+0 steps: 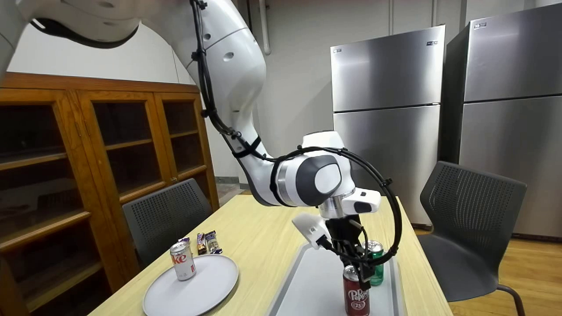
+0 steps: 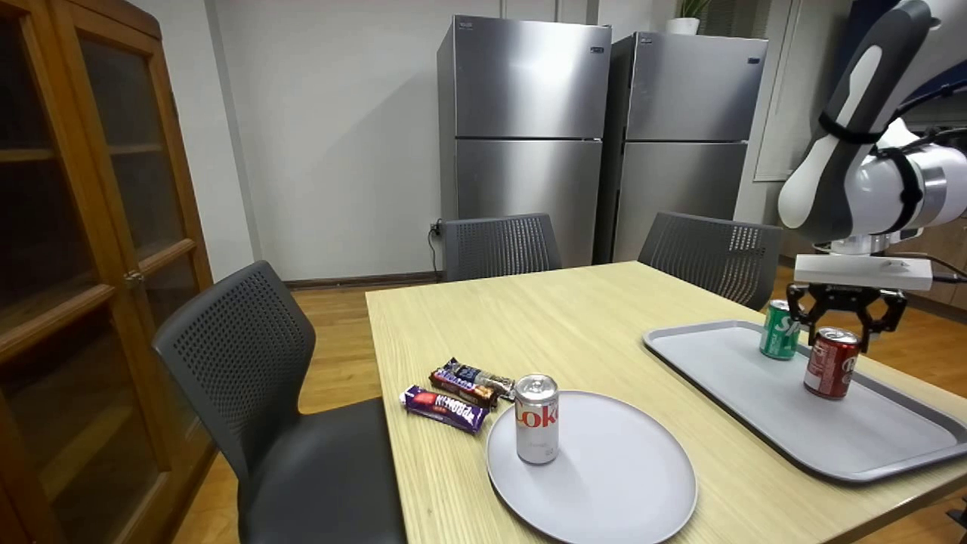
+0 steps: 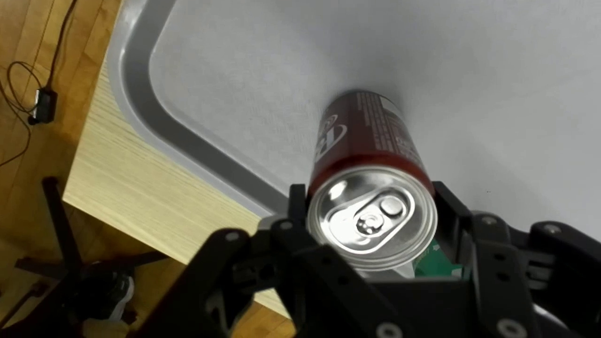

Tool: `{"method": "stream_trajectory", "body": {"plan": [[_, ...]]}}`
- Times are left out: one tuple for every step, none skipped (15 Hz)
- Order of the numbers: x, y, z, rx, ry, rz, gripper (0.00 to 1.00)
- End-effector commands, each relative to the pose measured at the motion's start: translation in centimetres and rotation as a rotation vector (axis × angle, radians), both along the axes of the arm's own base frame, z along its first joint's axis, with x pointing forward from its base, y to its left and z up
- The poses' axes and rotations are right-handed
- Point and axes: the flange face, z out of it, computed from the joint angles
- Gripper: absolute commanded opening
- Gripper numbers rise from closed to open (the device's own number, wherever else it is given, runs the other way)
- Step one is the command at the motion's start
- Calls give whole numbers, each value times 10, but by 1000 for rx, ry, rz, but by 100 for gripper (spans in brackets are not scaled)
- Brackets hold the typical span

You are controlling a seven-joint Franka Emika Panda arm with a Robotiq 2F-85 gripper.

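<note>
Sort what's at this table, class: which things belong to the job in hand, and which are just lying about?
In the job:
Dr Pepper can
Gripper, jaws on both sides of that can
Gray tray, beneath the can

Apparently just lying about:
Sprite can, on the same tray
Round plate
Coke can, standing on the plate
Wrapped snack bars, beside the plate

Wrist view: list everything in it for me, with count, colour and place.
Wooden table: 1, pale, lower left
Shallow rectangular tray: 1, grey, on the table
Cylindrical metal Dr Pepper can: 1, dark red, standing on the tray
Cylindrical metal soda can: 1, green, on the tray, mostly hidden
Wooden floor: 1, brown, left
Cabled box: 1, black, on the floor
Splay-legged base: 1, black, lower left, identity unclear
Two-fingered robot gripper: 1, black, closed on the Dr Pepper can
</note>
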Motion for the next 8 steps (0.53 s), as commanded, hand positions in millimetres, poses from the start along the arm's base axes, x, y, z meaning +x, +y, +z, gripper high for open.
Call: {"method": "stream_trajectory", "body": {"plan": [[4, 7, 27, -18, -20, 37, 39], [4, 11, 32, -26, -25, 51, 39], [6, 15, 38, -36, -32, 70, 39], [7, 20, 44, -43, -38, 90, 39], [9, 26, 49, -49, -44, 112, 39], [11, 33, 55, -54, -49, 138, 39], [13, 40, 61, -58, -54, 161, 39], [14, 49, 65, -58, -61, 186, 39]]}}
